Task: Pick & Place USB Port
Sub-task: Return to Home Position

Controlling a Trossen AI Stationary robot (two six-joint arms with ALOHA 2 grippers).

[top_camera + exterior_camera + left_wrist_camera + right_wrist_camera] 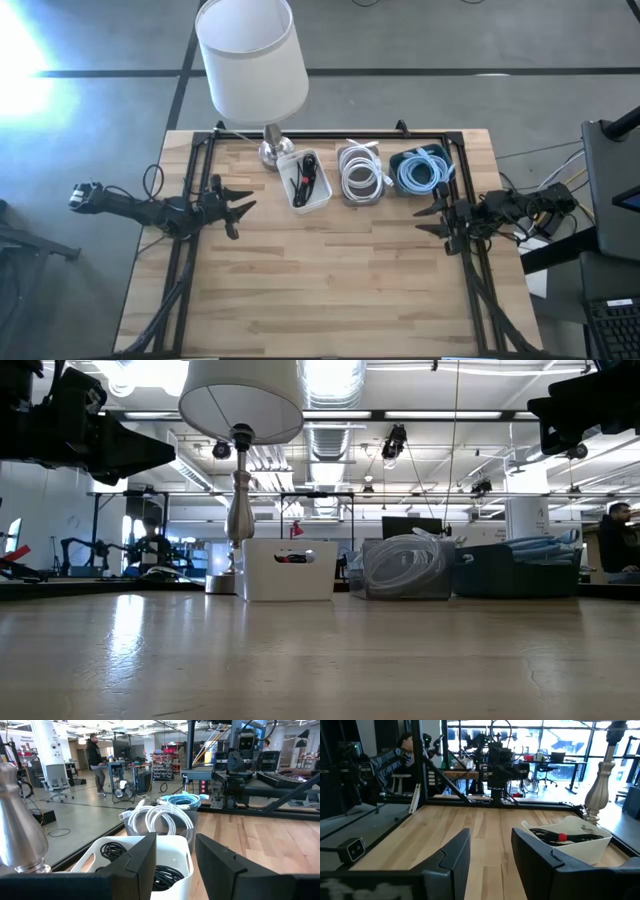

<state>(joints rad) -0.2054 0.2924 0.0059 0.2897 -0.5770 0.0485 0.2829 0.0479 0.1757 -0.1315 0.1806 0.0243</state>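
Since both arms hang empty over the table [320, 290], only the swing home can spoil things now. The left gripper [240, 210] sits near the lamp [250, 55], fingers partly open with nothing between them. The right gripper [425, 220] is well apart from the lamp, past the far end of the bin row, fingers likewise partly open and empty.

The blue cable [420, 172] lies coiled in the dark bin [443, 152], the one farthest from the lamp. Its loops rise above the rim with the right fingers close by, so a low or inward pull-back could, I judge, hook a loop and drag it out. The left arm's risk is the lamp: tall on a small base, it would likely tip if clipped.

Just beside the lamp's base stands a white bin [322, 200] of black cables [303, 178]. Next out from the lamp is a bin of white cable [358, 172]. None of these stands between a gripper and its own table edge. A person [95, 757] stands in the room beyond.
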